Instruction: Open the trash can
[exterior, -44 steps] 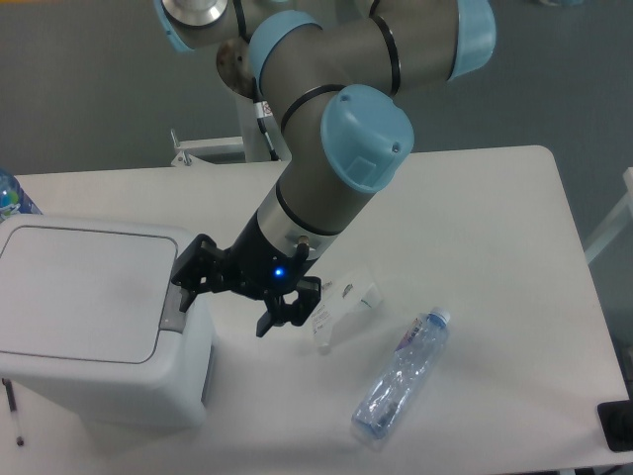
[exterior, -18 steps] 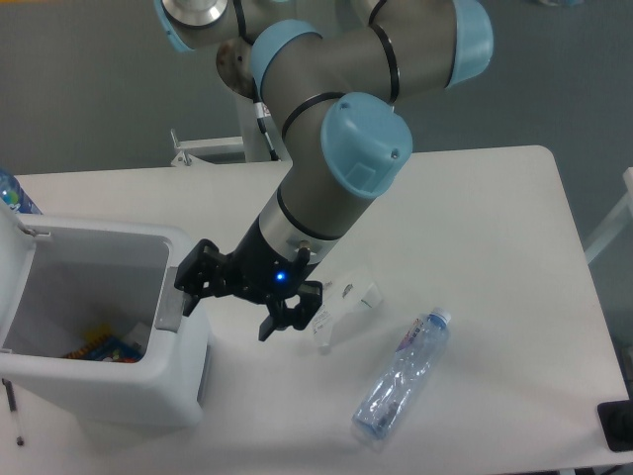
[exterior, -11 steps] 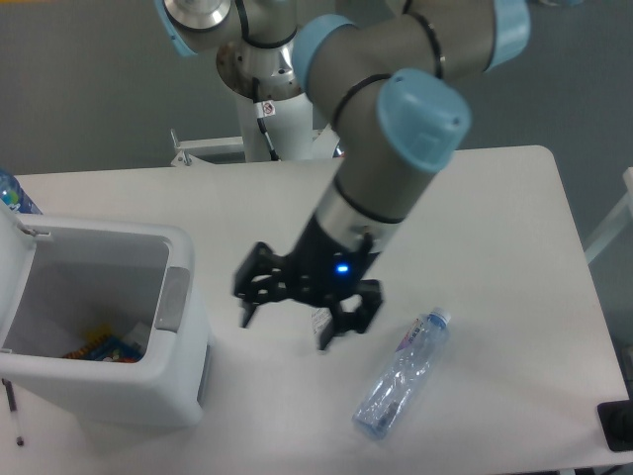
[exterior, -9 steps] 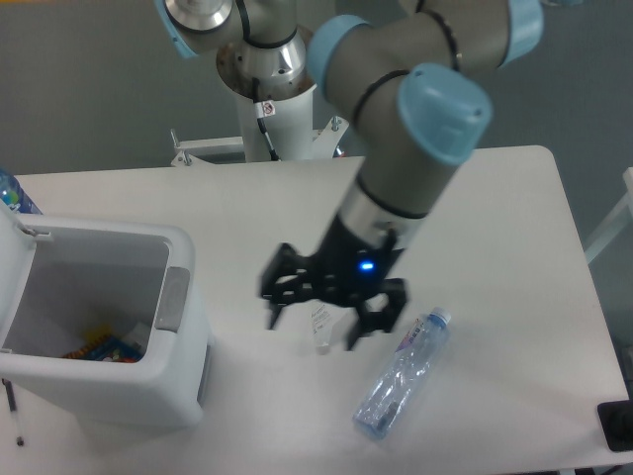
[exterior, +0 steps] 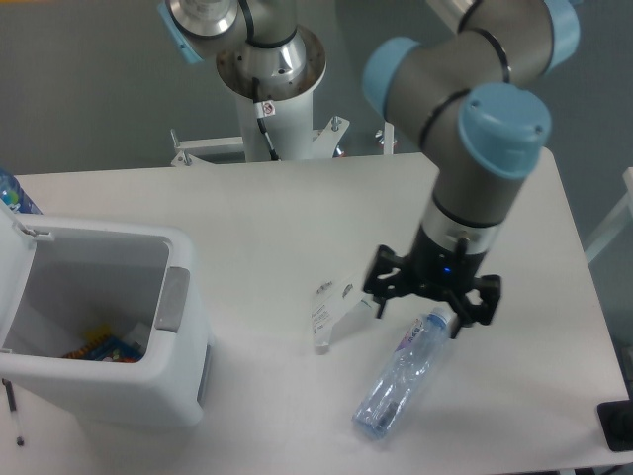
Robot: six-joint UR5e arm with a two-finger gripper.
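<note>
Trash can (exterior: 119, 391) stands at the left front of the desk (exterior: 257, 218), lid (exterior: 12, 267) tipped up, colourful litter inside. Near mid-desk lies a clear packet (exterior: 331, 309), and just right of it a plastic bottle (exterior: 396, 381). The jaws hang spread and empty over the bottle's cap end.

A white table (exterior: 247, 218) stands before what looks like grey flooring (exterior: 89, 89).
</note>
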